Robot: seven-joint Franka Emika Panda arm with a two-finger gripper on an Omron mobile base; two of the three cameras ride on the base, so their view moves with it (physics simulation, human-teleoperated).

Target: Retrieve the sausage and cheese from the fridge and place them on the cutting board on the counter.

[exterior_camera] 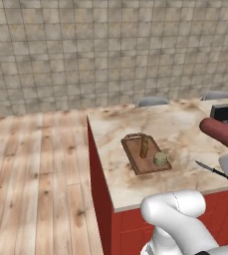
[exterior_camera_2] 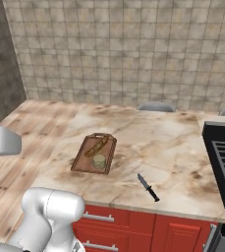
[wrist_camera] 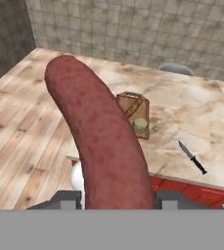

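Reddish-brown sausage (wrist_camera: pixel 101 141) sat clamped in my tool (wrist_camera: pixel 116 197), its long axis pointing ahead toward the board (wrist_camera: pixel 135 114) on the desk (wrist_camera: pixel 191 117), cheese (wrist_camera: pixel 141 125) already there.

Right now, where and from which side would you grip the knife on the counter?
The black handle, from straight above: the knife lies flat on the counter, apart from the cutting board, tip pointing toward it. Close across the handle's narrow width. The end effector holds the sausage, so it would need freeing first.
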